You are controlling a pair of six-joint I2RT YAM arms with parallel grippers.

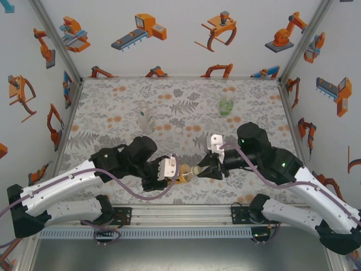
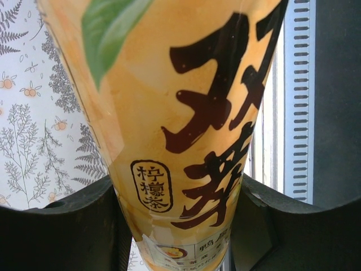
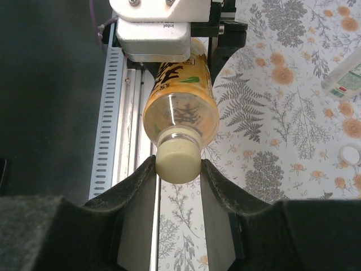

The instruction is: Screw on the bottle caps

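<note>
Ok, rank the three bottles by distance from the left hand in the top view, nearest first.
1. Amber bottle: gripped in the left hand, at the near edge.
2. Clear bottle: farther back, left of centre.
3. Green bottle: far back, on the right.

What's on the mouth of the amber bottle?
A pale yellow round plastic cap, pinched between the right fingers. It covers the threads of the amber plastic bottle, so how far it is screwed on cannot be seen.
</note>
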